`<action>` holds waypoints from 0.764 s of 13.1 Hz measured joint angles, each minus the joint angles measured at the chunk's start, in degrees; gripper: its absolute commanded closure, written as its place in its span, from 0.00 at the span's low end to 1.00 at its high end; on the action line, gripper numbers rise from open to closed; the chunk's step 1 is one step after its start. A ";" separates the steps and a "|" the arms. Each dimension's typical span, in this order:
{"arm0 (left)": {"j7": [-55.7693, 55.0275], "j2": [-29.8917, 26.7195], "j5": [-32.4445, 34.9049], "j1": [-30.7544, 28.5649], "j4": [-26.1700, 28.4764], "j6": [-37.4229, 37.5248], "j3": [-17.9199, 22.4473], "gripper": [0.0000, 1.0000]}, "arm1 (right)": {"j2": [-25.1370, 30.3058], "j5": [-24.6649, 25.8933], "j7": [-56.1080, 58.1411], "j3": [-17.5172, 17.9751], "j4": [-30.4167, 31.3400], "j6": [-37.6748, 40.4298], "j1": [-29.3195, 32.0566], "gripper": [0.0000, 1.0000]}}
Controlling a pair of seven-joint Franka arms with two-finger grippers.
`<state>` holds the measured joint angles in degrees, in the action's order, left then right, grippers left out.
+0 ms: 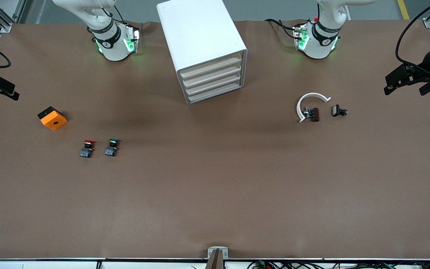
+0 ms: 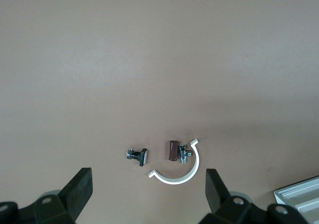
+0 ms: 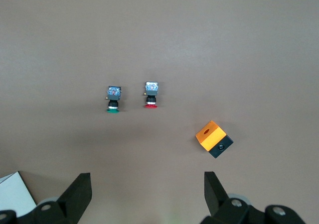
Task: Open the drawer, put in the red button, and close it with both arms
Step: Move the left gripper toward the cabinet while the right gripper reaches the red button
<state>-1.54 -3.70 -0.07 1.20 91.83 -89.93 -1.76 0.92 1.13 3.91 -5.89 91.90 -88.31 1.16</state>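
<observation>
Drawers in the white cabinet (image 1: 202,48) are all pushed in, the top drawer (image 1: 210,68) included. Lying on the table (image 1: 215,186) toward the right arm's end, the red button (image 1: 87,148) sits just beside a green button (image 1: 112,147), an orange box (image 1: 52,118) nearby. Both arms wait high up: the left gripper (image 2: 147,196) has its fingers apart over a white ring piece (image 2: 178,170), and the right gripper (image 3: 148,196) has its fingers apart over the buttons.

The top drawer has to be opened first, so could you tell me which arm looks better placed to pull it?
Probably the left. The drawer is shut, its front angled toward the left arm's end of the table, and the cabinet's corner shows in the left wrist view. The left gripper and the right gripper are both open and empty.
</observation>
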 measured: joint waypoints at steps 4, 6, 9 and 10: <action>0.00 0.00 0.00 0.00 0.00 0.00 0.00 0.00 | -0.42 0.00 0.04 0.02 -0.51 -0.11 -0.01 0.00; 0.20 0.10 0.00 0.08 0.01 0.00 0.00 0.00 | -0.42 0.00 0.04 0.02 -0.63 -0.11 -0.01 0.00; 0.53 2.38 -2.19 1.03 0.09 0.00 -0.42 0.00 | -0.85 0.00 0.04 -0.05 -0.64 -0.51 0.00 0.00; 1.16 3.92 -3.87 1.38 0.11 -0.03 -0.58 0.00 | -1.16 0.00 0.04 -0.07 -0.65 -0.69 0.01 0.00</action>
<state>-0.37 0.22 -3.94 2.58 91.94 -89.96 -2.34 -0.24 1.14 3.95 -5.96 91.25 -89.00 1.17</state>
